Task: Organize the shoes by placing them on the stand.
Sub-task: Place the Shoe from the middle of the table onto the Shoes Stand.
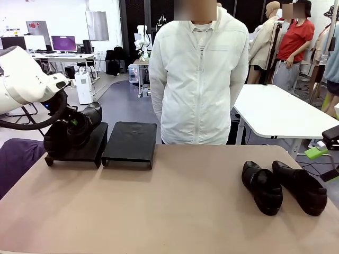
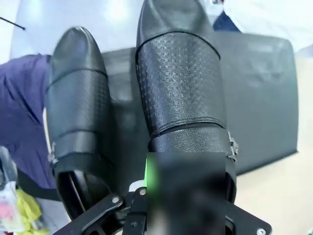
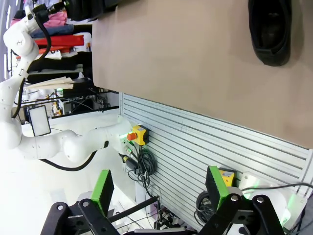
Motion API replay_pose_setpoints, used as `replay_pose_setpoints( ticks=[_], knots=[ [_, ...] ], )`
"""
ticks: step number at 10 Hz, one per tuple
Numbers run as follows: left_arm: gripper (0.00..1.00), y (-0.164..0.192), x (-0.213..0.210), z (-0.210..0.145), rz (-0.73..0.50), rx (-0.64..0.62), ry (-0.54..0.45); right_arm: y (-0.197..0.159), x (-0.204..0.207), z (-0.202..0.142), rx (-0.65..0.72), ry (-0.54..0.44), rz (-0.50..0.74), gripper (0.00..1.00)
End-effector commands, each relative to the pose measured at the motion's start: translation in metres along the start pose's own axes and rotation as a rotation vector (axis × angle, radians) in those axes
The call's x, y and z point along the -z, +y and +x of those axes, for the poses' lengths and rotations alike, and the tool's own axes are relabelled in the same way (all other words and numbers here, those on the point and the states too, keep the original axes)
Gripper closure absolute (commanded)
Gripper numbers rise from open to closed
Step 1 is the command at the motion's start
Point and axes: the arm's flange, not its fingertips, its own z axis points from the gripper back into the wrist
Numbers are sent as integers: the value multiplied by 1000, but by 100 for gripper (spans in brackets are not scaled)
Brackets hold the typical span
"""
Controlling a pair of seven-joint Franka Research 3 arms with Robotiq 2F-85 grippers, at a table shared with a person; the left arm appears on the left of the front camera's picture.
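Observation:
My left gripper [image 1: 73,128] is shut on the heel end of a glossy black shoe [image 1: 89,117], holding it over the left platform of the stand [image 1: 79,151]. In the left wrist view this held shoe [image 2: 180,83] points away from the gripper [image 2: 188,188], and another shoe [image 2: 78,98] lies close beside it on the stand [image 2: 264,98]. The right platform [image 1: 130,142] carries nothing. Two more shoes [image 1: 262,186] [image 1: 301,186] lie side by side on the table's right. My right gripper [image 3: 159,191] is open beyond the table's right edge, with one shoe [image 3: 269,29] far off.
A person in a white jacket [image 1: 198,79] stands at the far edge with arms behind the back. A purple cloth [image 1: 16,159] lies off the table's left corner. The tan tabletop [image 1: 169,206] is bare across its middle and front.

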Motion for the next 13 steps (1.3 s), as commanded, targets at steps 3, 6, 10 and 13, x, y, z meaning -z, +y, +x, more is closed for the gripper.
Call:
replay_pose_setpoints(
  ticks=[3,6,10,13],
  knots=[
    [100,2,30,-2,61,-49,-70,3,-1,1,0,-7,21,0],
    [73,-1,42,-3,46,-39,-20,3,-1,1,0,-7,21,0],
    [0,-7,31,-1,42,-33,10,3,-1,1,0,-7,21,0],
    [0,-18,2,1,36,-6,3,3,-1,1,0,-7,21,0]
  ],
)
